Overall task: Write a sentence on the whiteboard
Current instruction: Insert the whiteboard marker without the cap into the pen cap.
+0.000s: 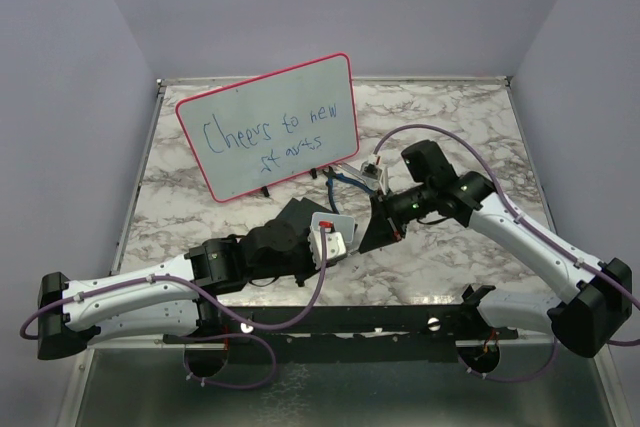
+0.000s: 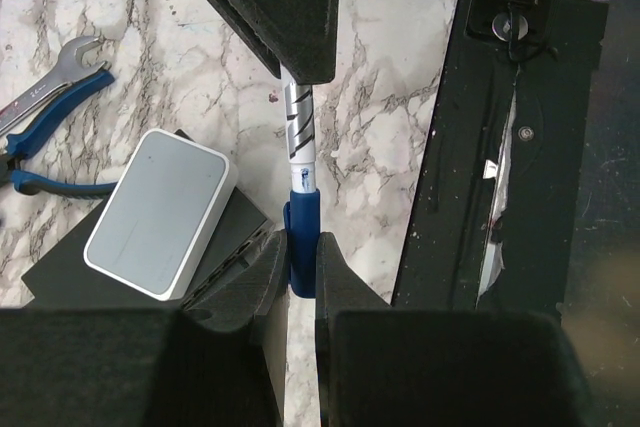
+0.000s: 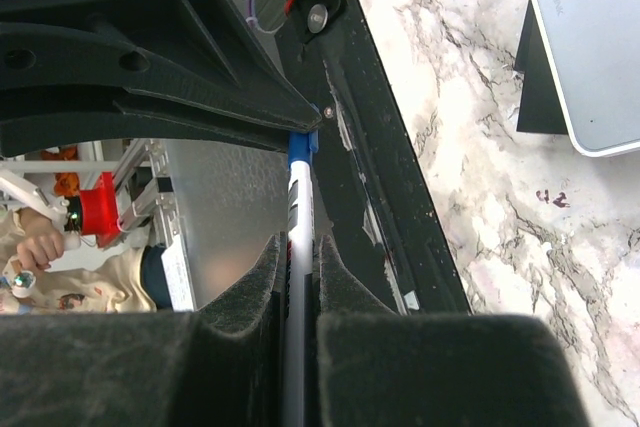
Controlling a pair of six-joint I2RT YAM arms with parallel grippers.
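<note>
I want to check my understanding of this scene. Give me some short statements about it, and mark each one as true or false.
1. The whiteboard carries the sentence in blue, in two lines. True.
2. The whiteboard's frame is green. False: it is red-pink.
3. The left tool and the right tool are shut on the same marker. True: the left one holds the blue cap end, the right one the pale barrel.
4. The eraser is held in the left tool. False: it lies on the table beside the marker.
5. The wrench rests on the eraser. False: it lies apart from it on the table.
</note>
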